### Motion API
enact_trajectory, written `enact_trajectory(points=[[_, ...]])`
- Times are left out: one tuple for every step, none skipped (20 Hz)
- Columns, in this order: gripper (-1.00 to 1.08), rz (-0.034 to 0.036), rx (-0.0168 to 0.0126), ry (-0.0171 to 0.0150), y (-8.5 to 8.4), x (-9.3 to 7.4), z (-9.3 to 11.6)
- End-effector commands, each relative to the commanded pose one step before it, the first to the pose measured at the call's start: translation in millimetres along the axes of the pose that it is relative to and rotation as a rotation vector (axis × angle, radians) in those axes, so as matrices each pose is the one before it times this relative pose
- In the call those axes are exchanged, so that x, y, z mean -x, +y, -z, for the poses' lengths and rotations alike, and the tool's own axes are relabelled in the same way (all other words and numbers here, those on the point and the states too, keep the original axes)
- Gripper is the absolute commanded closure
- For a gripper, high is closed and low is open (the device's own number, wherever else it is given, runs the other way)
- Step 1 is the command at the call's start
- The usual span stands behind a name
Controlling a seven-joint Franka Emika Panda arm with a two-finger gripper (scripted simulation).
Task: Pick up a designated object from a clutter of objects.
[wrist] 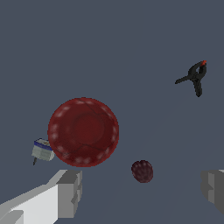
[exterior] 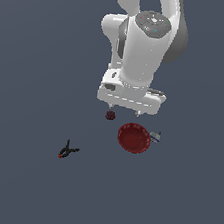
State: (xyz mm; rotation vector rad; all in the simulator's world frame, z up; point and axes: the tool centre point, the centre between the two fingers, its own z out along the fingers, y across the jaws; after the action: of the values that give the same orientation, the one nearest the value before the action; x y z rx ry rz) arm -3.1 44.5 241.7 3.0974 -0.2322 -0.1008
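Exterior view: the arm (exterior: 143, 48) hangs above the grey floor (exterior: 17, 186), its gripper (exterior: 127, 107) just over the cluster, with only two short fingertips showing under the hand. Wrist view shows the two fingers (wrist: 70, 192) spread wide apart, nothing between them: released. The block (exterior: 155, 137), whitish-grey with a blue top, sits at the bowl's rim on the exterior view's right, just beside it and possibly touching; contact cannot be settled from either view. The bowl (exterior: 134, 138) is dark red, round, upright, and holds nothing visible; its inside shows bare in the wrist view. The lump (exterior: 110, 115), dark red, lies near the bowl on the exterior view's left and a little further up the picture, apart from the rim and almost under the gripper. The clamp (exterior: 67, 151), black with an orange tip, lies well apart from the rest, toward the exterior view's left and lower. Open floor surrounds the block on every side except the bowl side. Wide bare floor lies between the clamp and the bowl. No floor edge appears in either view.
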Motion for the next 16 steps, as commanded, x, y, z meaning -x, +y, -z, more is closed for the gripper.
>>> enact_trajectory(points=[[-0.92,-0.02521,0.00291,0.00683,-16.73,-0.06,-14.26],[-0.92,-0.01114,0.00085,0.00310,-7.23,0.46,-6.17],[-0.92,-0.01108,0.00060,0.00308,-7.24,0.75,-6.17],[-0.92,-0.01105,0.00036,0.00304,-7.22,1.04,-6.17],[-0.92,-0.01103,0.00012,0.00300,-7.19,1.32,-6.16],[-0.92,-0.01098,-0.00012,0.00294,-7.17,1.61,-6.16],[-0.92,-0.01095,-0.00036,0.00287,-7.12,1.90,-6.16],[-0.92,-0.01094,-0.00059,0.00279,-7.06,2.18,-6.15],[-0.92,-0.01090,-0.00082,0.00270,-7.00,2.46,-6.15],[-0.92,-0.01089,-0.00105,0.00259,-6.92,2.74,-6.14],[-0.92,-0.01087,-0.00127,0.00248,-6.83,3.02,-6.14],[-0.92,-0.01087,-0.00149,0.00236,-6.73,3.29,-6.13],[-0.92,-0.01087,-0.00170,0.00222,-6.62,3.55,-6.12],[-0.92,-0.01084,-0.00190,0.00207,-6.51,3.82,-6.11],[-0.92,-0.01083,-0.00209,0.00191,-6.38,4.08,-6.10],[-0.92,-0.01086,-0.00229,0.00175,-6.23,4.33,-6.08]])
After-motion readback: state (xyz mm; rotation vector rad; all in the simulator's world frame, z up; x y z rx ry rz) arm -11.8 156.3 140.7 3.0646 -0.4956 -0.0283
